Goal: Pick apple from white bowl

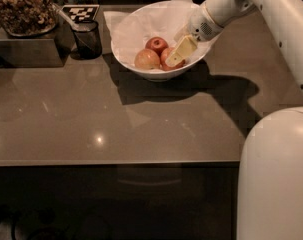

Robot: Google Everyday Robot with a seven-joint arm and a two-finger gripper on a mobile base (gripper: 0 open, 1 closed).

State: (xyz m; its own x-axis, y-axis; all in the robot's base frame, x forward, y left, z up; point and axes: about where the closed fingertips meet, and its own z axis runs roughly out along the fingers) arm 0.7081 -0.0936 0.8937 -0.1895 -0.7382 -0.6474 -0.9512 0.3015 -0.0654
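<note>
The white bowl (156, 75), lined with crumpled white paper, stands at the back middle of the table. It holds three apples. The orange-red apple (164, 55) lies at the right, next to a pale yellow-pink apple (146, 60) and in front of a dark red apple (156, 44). My gripper (174, 59) reaches down into the bowl from the upper right. Its yellowish tip lies over the orange-red apple and hides much of it.
A black cup (87, 38) with a utensil in it stands left of the bowl. A checkered tag (80, 12) lies behind the cup. A container of brown snacks (22, 6) sits on a grey box (26, 51) at the far left. My white body (276, 179) fills the lower right.
</note>
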